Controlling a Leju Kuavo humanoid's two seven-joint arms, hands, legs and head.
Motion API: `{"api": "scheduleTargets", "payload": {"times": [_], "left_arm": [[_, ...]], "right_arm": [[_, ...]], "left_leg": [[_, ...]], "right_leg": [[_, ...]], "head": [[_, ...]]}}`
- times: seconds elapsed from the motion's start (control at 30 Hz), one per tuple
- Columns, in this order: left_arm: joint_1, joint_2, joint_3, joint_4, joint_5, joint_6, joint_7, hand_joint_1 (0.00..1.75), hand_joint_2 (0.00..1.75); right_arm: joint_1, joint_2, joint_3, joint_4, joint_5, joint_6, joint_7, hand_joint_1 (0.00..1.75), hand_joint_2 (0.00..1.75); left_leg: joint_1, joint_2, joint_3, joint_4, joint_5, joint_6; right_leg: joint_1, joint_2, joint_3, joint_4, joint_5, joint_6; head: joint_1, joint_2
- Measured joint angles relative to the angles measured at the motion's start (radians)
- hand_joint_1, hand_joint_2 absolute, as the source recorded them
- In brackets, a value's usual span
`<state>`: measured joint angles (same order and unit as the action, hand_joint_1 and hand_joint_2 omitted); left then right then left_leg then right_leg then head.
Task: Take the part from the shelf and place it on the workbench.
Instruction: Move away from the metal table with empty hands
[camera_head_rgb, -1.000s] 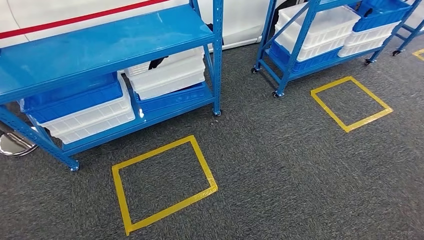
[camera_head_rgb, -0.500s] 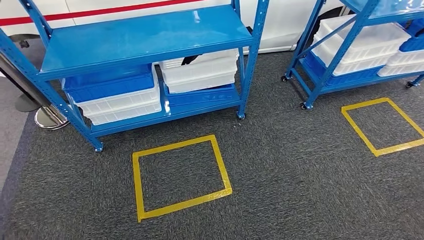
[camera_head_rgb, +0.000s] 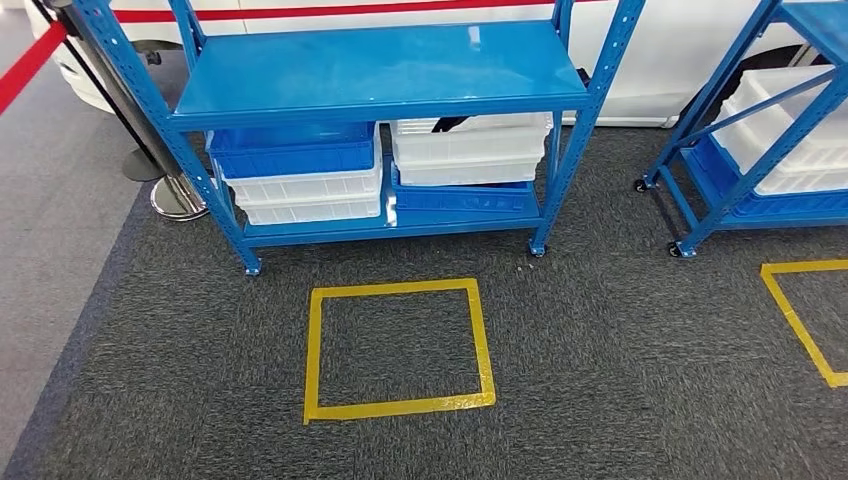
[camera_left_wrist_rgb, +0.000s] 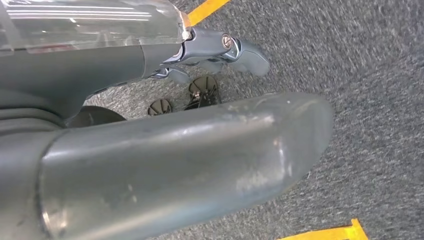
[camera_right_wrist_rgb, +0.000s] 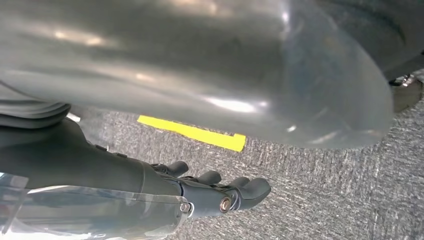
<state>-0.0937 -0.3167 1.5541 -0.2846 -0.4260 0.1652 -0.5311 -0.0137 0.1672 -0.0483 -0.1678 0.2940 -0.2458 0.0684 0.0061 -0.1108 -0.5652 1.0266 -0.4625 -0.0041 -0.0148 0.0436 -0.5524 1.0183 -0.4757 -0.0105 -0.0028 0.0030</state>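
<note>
Part is what I am after, and I cannot pick it out for certain: my best guess is the dark thing poking over the rim of the white bin on the lower level of the blue shelf, though it is too small to name. The grey carpet spreads out under me, and the shelf stands squarely ahead, its top level bare and glossy. Below it, a blue bin sits stacked on white ones beside that white bin. A second rack with more bins stands off to my right. Between me and the shelf lies the yellow tape square, near the shelf's feet. My left hand hangs at my side over the carpet, its fingers loosely spread and holding nothing. My right hand hangs the same way, its fingers slack, a little apart and empty. I judge this to be the approach, with no reach begun. Next I should step into the square, stoop toward the lower level, and bring one hand up to the white bin.
</note>
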Motion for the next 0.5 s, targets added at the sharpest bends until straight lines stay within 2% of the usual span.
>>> {"api": "scheduleTargets", "payload": {"times": [0.03,0.1,0.13,0.17,0.2,0.23,0.3,0.37,0.4,0.43,0.5], "left_arm": [[0.0,0.001,0.0,0.0,-0.002,0.002,0.002,0.0,0.0],[0.0,0.001,0.0,0.0,-0.004,0.007,0.01,0.0,0.0],[0.0,0.002,0.0,0.0,-0.004,0.012,0.014,0.0,0.0],[0.0,0.002,0.0,0.0,-0.004,0.016,0.018,0.0,0.0],[0.0,0.002,0.0,0.0,-0.003,0.021,0.02,0.0,0.0],[0.001,0.002,0.0,0.0,-0.003,0.024,0.023,0.0,0.0],[0.002,0.002,0.0,0.0,-0.002,0.024,0.025,0.0,0.0],[0.002,0.002,-0.001,0.0,-0.001,0.017,0.025,0.0,0.87],[0.002,0.002,-0.002,0.0,0.001,0.011,0.026,0.0,0.87],[0.002,0.001,-0.002,0.0,0.006,0.004,0.029,0.0,0.87],[0.003,0.0,-0.003,0.0,0.017,-0.01,0.04,0.0,0.0]], "right_arm": [[0.0,0.0,0.0,0.0,-0.001,0.002,-0.002,0.0,0.0],[0.003,0.001,-0.002,0.0,-0.002,0.0,-0.006,0.0,0.0],[0.004,0.001,-0.003,0.0,-0.002,-0.002,-0.007,0.0,0.0],[0.004,0.001,-0.003,0.0,-0.001,-0.003,-0.007,0.0,0.0],[0.004,0.001,-0.003,0.0,0.0,-0.004,-0.006,0.0,0.0],[0.004,0.001,-0.003,0.0,0.001,-0.005,-0.006,0.0,0.0],[0.003,0.002,-0.004,0.0,0.003,-0.01,-0.005,0.0,0.0],[0.003,0.002,-0.004,0.0,0.003,-0.015,-0.001,0.0,0.0],[0.003,0.002,-0.004,0.0,0.003,-0.017,0.001,0.0,0.0],[0.002,0.002,-0.004,0.0,0.004,-0.017,0.003,0.0,0.0],[0.003,0.002,-0.004,0.0,0.007,-0.017,0.004,0.0,0.0]], "left_leg": [[-0.001,0.025,-0.01,0.025,-0.018,-0.005],[0.0,0.08,-0.056,0.13,-0.081,-0.014],[0.002,0.092,-0.087,0.196,-0.113,-0.019],[0.005,0.098,-0.111,0.246,-0.132,-0.022],[0.007,0.101,-0.12,0.266,-0.131,-0.025],[0.009,0.103,-0.109,0.247,-0.111,-0.027],[0.011,0.111,-0.043,0.119,-0.045,-0.025],[0.008,0.117,0.009,0.016,-0.011,-0.015],[0.007,0.118,0.017,-0.003,-0.008,-0.01],[0.006,0.117,0.019,-0.006,-0.008,-0.007],[0.002,0.116,0.019,-0.007,-0.007,-0.002]], "right_leg": [[-0.002,-0.011,0.002,-0.004,0.001,-0.007],[-0.004,-0.031,0.005,-0.008,0.001,-0.015],[-0.003,-0.042,0.004,-0.007,0.0,-0.017],[-0.003,-0.051,0.004,-0.007,-0.001,-0.017],[-0.002,-0.059,0.004,-0.006,-0.003,-0.016],[-0.003,-0.065,0.005,-0.005,-0.004,-0.014],[-0.003,-0.073,0.009,-0.001,-0.009,-0.008],[0.0,-0.076,0.011,0.004,-0.014,0.001],[0.003,-0.077,0.011,0.006,-0.017,0.004],[0.005,-0.077,0.011,0.008,-0.018,-0.002],[0.005,-0.076,0.012,0.003,-0.016,-0.013]], "head": [[-0.002,0.0],[-0.006,0.0],[-0.008,0.0],[-0.008,0.0],[-0.008,0.0],[-0.008,0.0],[-0.008,0.0],[-0.007,0.0],[-0.006,0.0],[-0.005,0.0],[-0.004,0.0]]}}
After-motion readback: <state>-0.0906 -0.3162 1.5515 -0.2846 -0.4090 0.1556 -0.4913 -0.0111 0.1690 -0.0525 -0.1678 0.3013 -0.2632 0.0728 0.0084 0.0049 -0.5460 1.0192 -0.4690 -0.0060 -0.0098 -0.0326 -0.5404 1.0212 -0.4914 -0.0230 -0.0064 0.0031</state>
